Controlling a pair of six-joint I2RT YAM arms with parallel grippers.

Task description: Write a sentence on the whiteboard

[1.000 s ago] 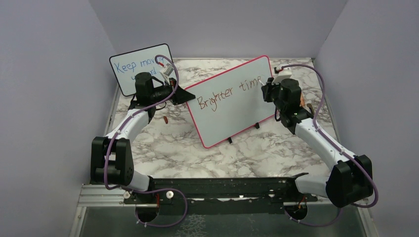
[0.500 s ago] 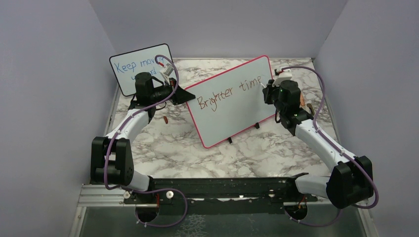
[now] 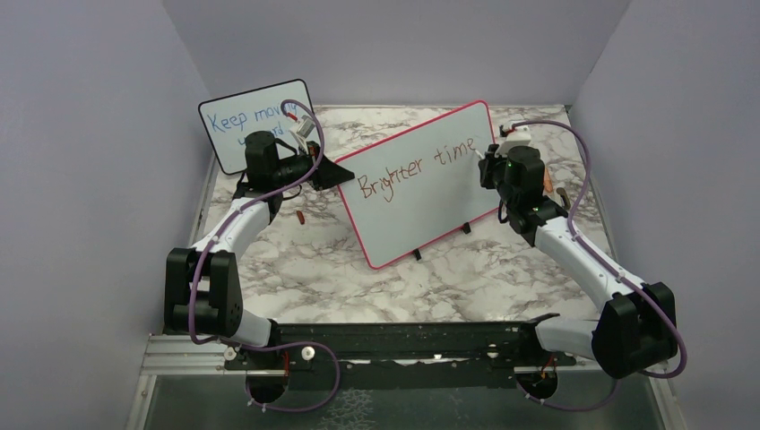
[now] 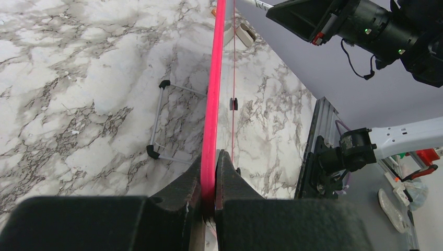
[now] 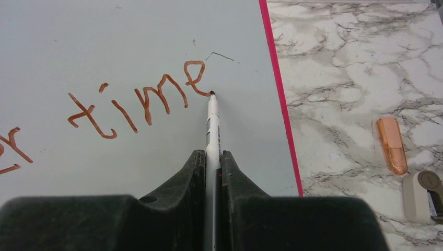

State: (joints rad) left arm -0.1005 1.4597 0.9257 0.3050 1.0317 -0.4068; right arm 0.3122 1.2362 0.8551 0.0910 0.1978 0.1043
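With left gripper [image 4: 209, 175] clamped on the edge of the whiteboard [image 4: 214, 94] and right gripper [image 5: 211, 164] pinching the marker [image 5: 212, 120], finish the sentence [image 5: 143, 107] "e" lightly, then lift straight off.

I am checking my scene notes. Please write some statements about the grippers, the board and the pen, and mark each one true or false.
1. The right gripper holds a marker whose tip touches the whiteboard. True.
2. The left gripper is open, apart from the whiteboard. False: it is shut on the board's pink edge.
3. The sentence currently ends with "time". True.
4. The orange cap lies on the whiteboard. False: it lies on the marble table, beside the board.
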